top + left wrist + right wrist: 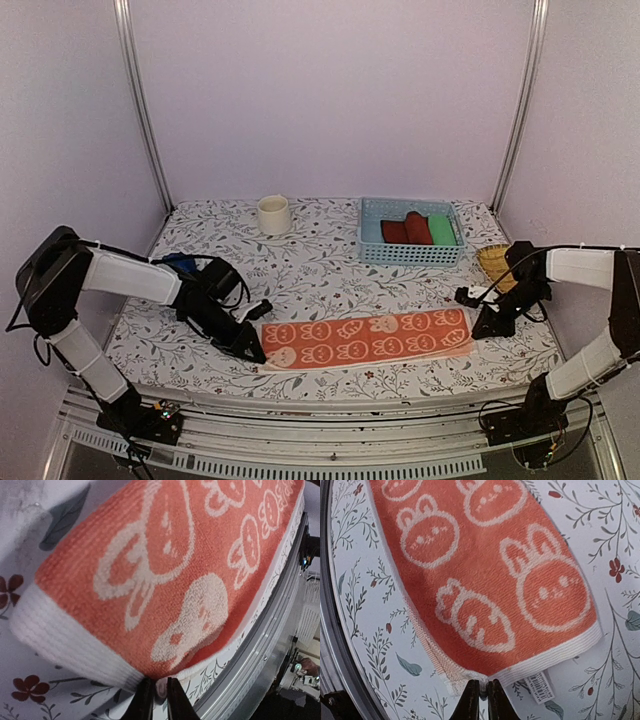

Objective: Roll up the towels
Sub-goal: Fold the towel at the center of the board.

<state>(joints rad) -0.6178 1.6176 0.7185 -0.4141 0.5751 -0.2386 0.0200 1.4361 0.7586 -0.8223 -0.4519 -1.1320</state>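
Left gripper, jaws nearly together, nips the towel at its tips; right gripper likewise. Towel lies flat between them; best roll tightly from one short end, edges square.

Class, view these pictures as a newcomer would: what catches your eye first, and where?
The orange towel with white bunny prints stands out, lying as a flat strip along the near edge of the table. The left hand and right hand sit at its two ends. At the back, a blue basket holds a red roll and a green roll.
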